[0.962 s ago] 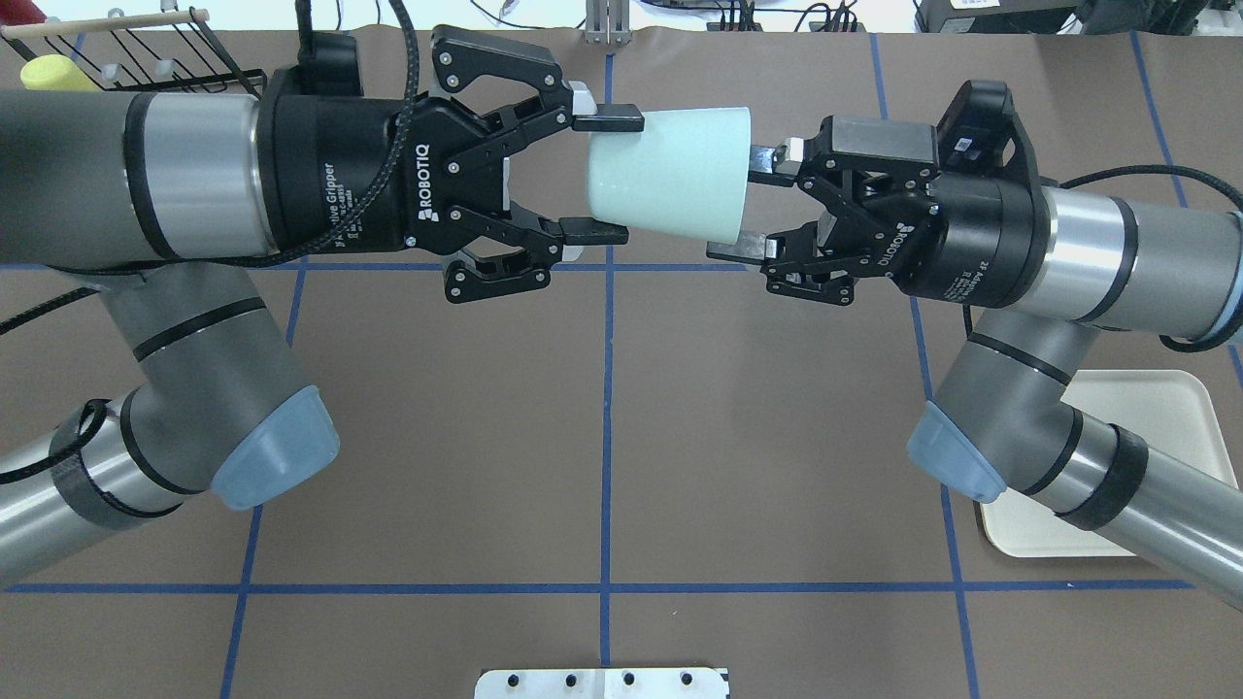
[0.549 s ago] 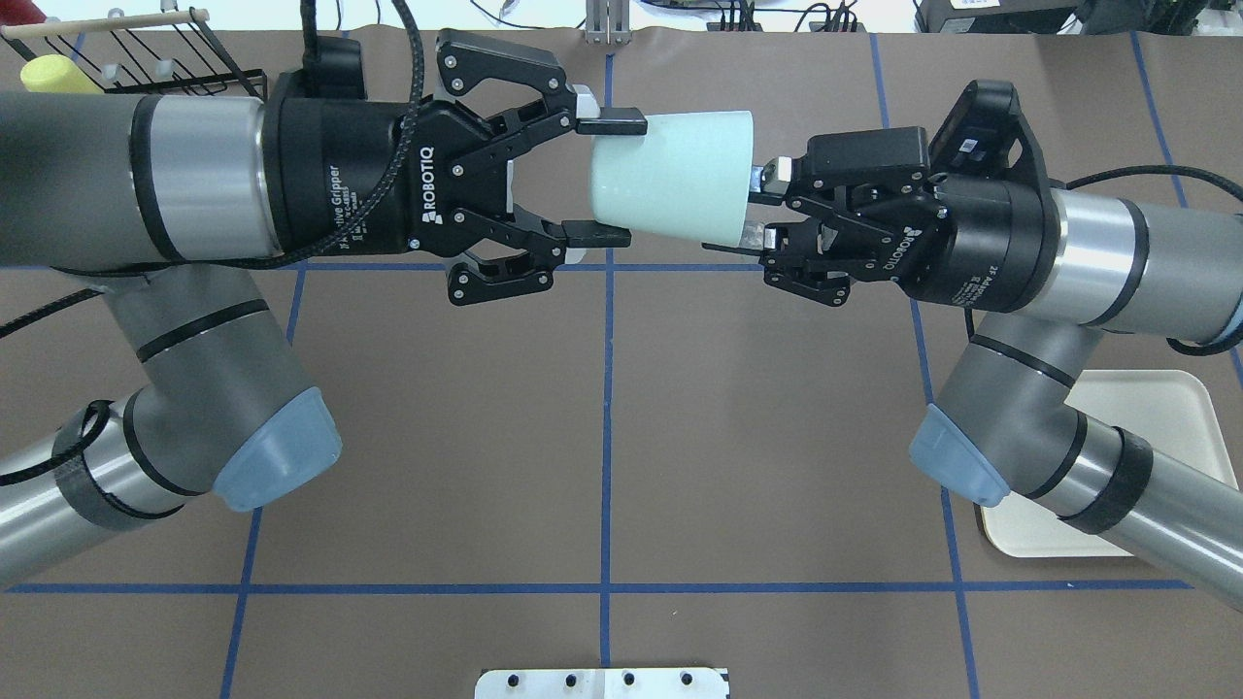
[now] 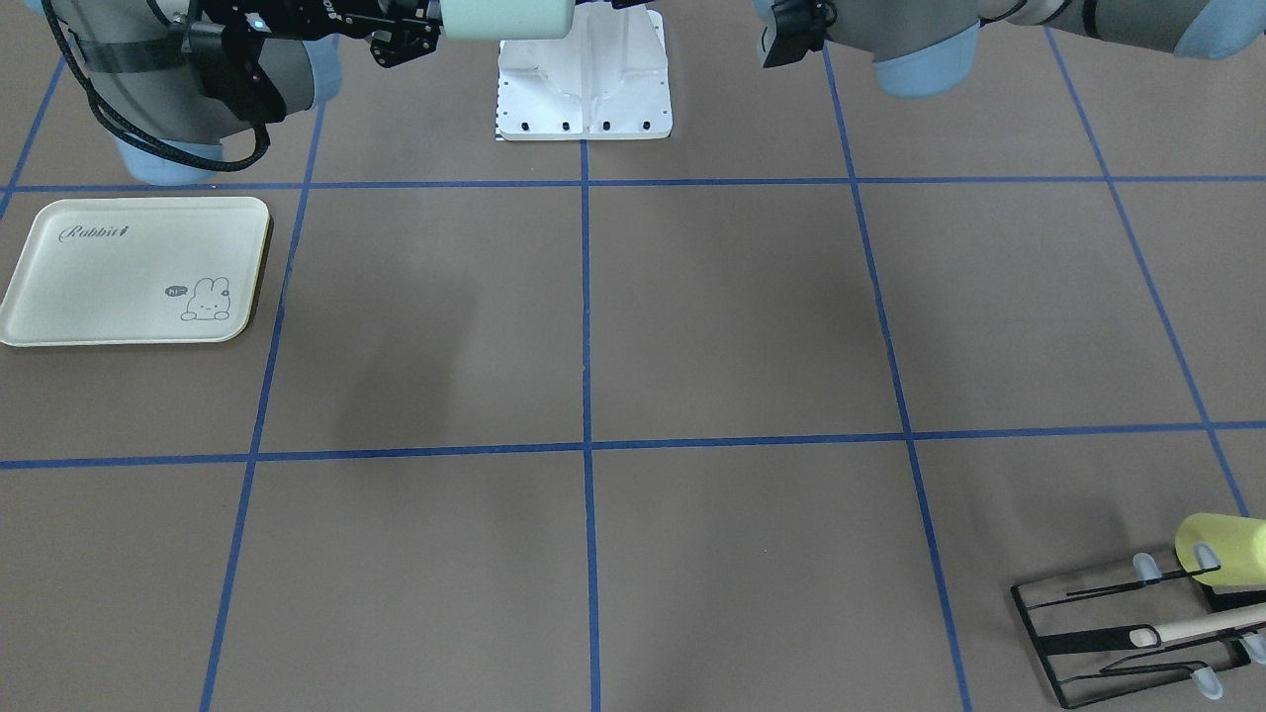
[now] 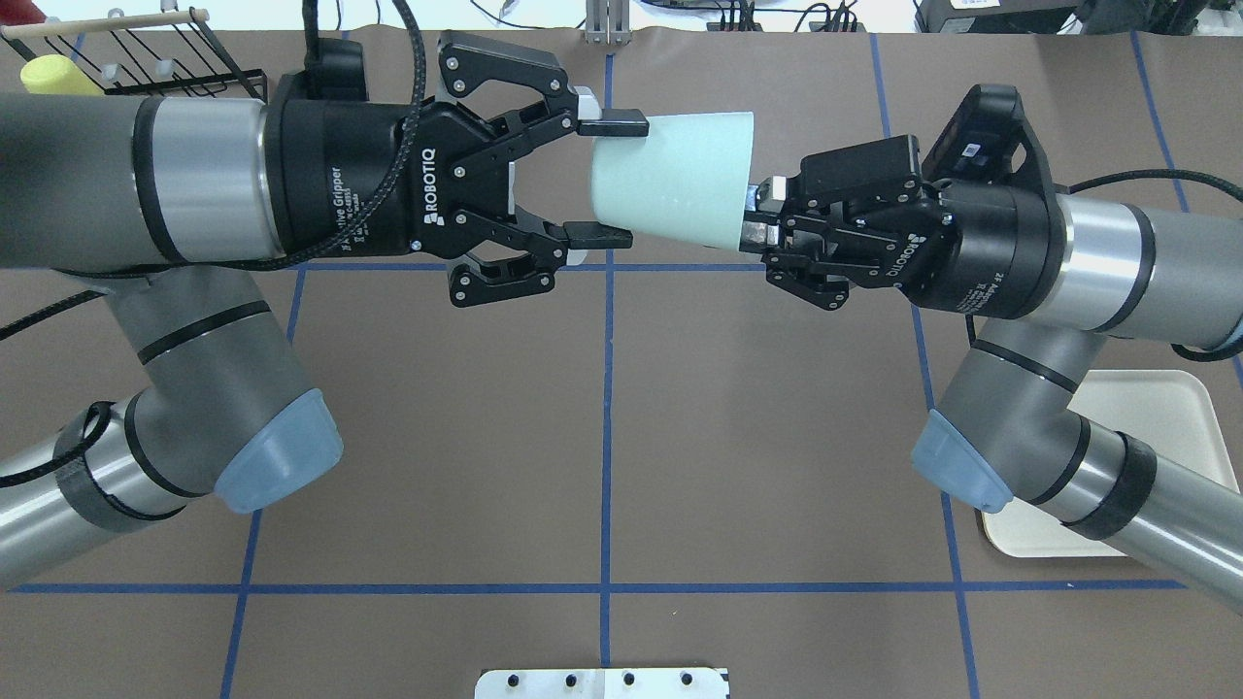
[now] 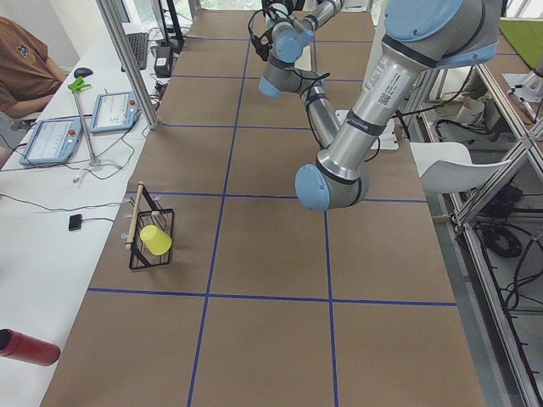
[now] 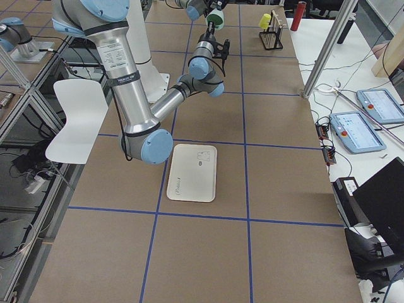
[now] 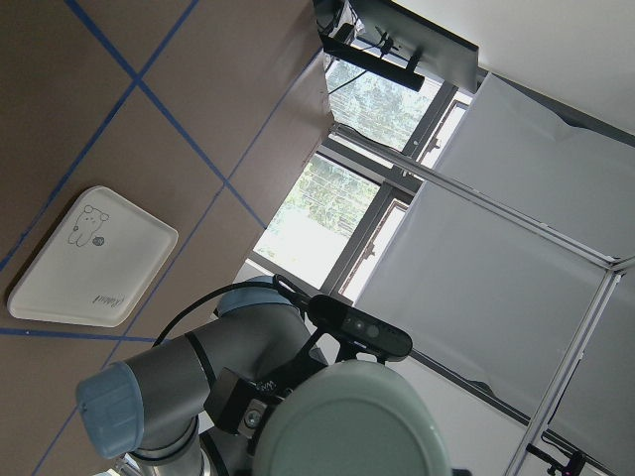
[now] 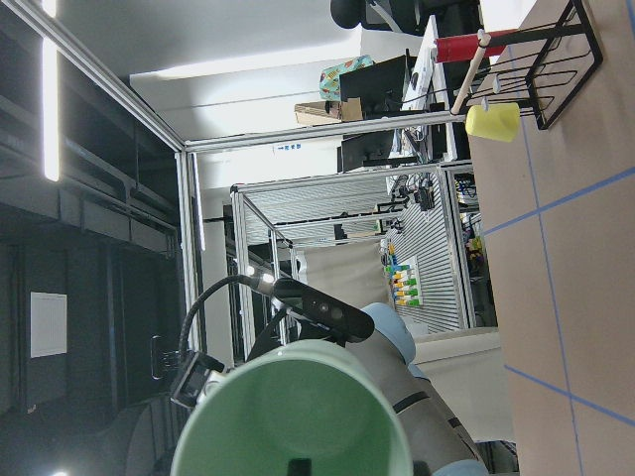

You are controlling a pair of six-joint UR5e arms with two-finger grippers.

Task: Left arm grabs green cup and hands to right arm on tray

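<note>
The pale green cup (image 4: pixel 670 180) lies on its side in the air between my two grippers, above the table's far middle. My left gripper (image 4: pixel 604 178) is shut on its narrow base end, one finger on each side. My right gripper (image 4: pixel 750 212) is closing on the wide rim, about the cup wall. The right wrist view looks into the cup's mouth (image 8: pixel 288 416), and the left wrist view shows its base (image 7: pixel 362 426). The cream rabbit tray (image 4: pixel 1165 408) lies on the table under my right arm, and is plain in the front view (image 3: pixel 129 267).
A black wire rack (image 4: pixel 165 49) with a yellow cup (image 4: pixel 53 73) on it stands at the far left corner, also in the front view (image 3: pixel 1128 633). A white mounting plate (image 4: pixel 602 682) sits at the near edge. Blue tape lines grid the brown table.
My right gripper has gone from wide open around the rim to partly closed at the cup wall and has moved in slightly. My left gripper's finger spread is unchanged.
</note>
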